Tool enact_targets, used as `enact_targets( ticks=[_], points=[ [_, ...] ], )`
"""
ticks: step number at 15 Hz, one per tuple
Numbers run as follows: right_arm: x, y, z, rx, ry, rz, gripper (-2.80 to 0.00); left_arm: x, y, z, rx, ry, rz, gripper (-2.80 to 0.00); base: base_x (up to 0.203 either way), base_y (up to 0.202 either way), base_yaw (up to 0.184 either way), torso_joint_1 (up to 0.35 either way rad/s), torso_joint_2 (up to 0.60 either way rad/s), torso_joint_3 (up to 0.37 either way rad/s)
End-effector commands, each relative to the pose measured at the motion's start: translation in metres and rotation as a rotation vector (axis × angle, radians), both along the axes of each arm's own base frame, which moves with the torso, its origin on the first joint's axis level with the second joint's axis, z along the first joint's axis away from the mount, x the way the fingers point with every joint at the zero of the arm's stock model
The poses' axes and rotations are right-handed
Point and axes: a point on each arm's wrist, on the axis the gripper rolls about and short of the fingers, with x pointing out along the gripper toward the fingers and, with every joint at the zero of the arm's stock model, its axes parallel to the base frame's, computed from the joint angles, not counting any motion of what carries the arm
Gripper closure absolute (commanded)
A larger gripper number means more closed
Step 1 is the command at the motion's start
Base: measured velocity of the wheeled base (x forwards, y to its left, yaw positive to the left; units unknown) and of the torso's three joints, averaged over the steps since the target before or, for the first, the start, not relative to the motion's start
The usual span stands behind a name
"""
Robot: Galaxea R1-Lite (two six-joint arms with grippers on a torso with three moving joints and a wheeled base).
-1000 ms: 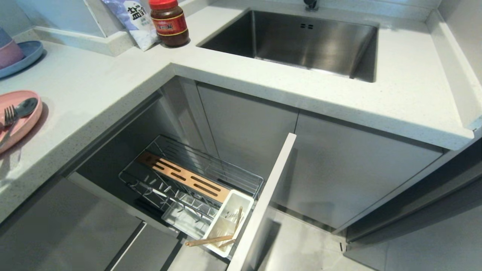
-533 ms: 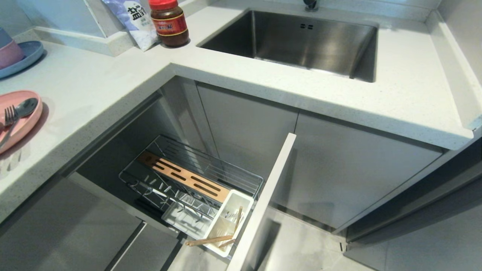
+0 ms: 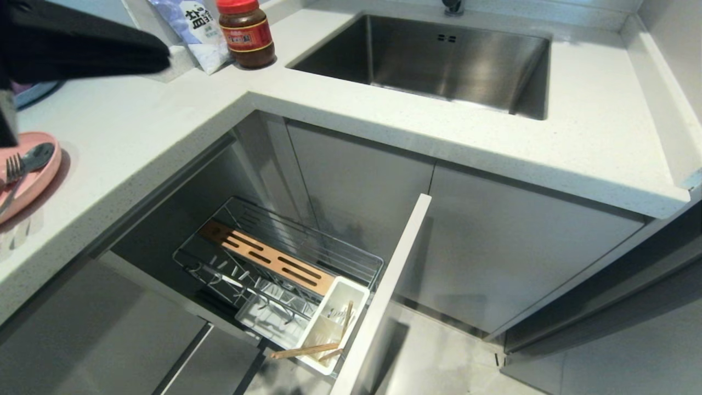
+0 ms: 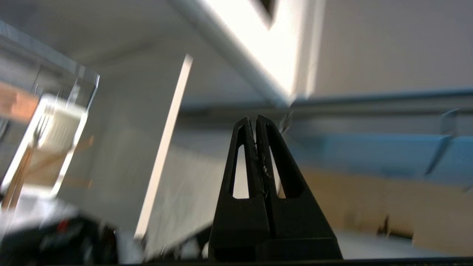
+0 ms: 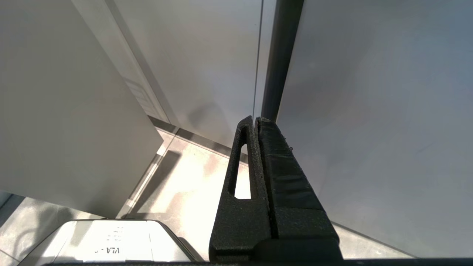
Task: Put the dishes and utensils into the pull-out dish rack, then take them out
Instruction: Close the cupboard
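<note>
Your left hand (image 4: 255, 122), fingers pressed together and empty above the pink plate (image 3: 33, 184), could knock the fork (image 3: 13, 170) and spoon (image 3: 38, 156) off it if lowered unopened.

Brushed steel sink (image 3: 439, 60), speckled stone countertop (image 3: 493, 137), chrome wire pull-out dish rack (image 3: 285, 258).

I note a matte pink plate (image 3: 33, 175) at far left carrying a silver fork (image 3: 12, 175) and spoon (image 3: 37, 156), on a pale speckled counter (image 3: 137, 137). Below, I see the chrome wire rack (image 3: 307, 241) with its slotted brown wooden strip (image 3: 269, 258), white cutlery tray (image 3: 334, 323) and light-wood chopsticks (image 3: 304, 350). At the far side I log a steel-grey sink (image 3: 439, 60), a red-lidded brown jar (image 3: 247, 33), and a black arm (image 3: 77, 49) at top left.
</note>
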Motion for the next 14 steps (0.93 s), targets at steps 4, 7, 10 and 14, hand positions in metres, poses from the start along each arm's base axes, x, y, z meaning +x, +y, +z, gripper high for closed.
enact_targets(
  ticks=[4,7,10,14],
  points=[
    [0.0,0.0,-0.001,0.0,-0.002,-0.001,0.0,0.044,-0.072,-0.052,0.26,0.259,-0.133,0.0,0.0,0.0,0.0,0.0,0.0,0.0],
    [0.0,0.0,-0.001,0.0,-0.002,0.0,0.0,0.038,-0.102,-0.075,0.361,0.328,-0.247,0.0,0.0,0.0,0.0,0.0,0.0,0.0],
    [0.0,0.0,-0.001,0.0,-0.002,0.0,0.0,0.042,-0.123,-0.1,0.444,0.393,-0.284,0.0,0.0,0.0,0.0,0.0,0.0,0.0],
    [0.0,0.0,-0.001,0.0,-0.002,0.0,0.0,0.043,-0.147,-0.129,0.54,0.458,-0.327,0.0,0.0,0.0,0.0,0.0,0.0,0.0]
  ],
)
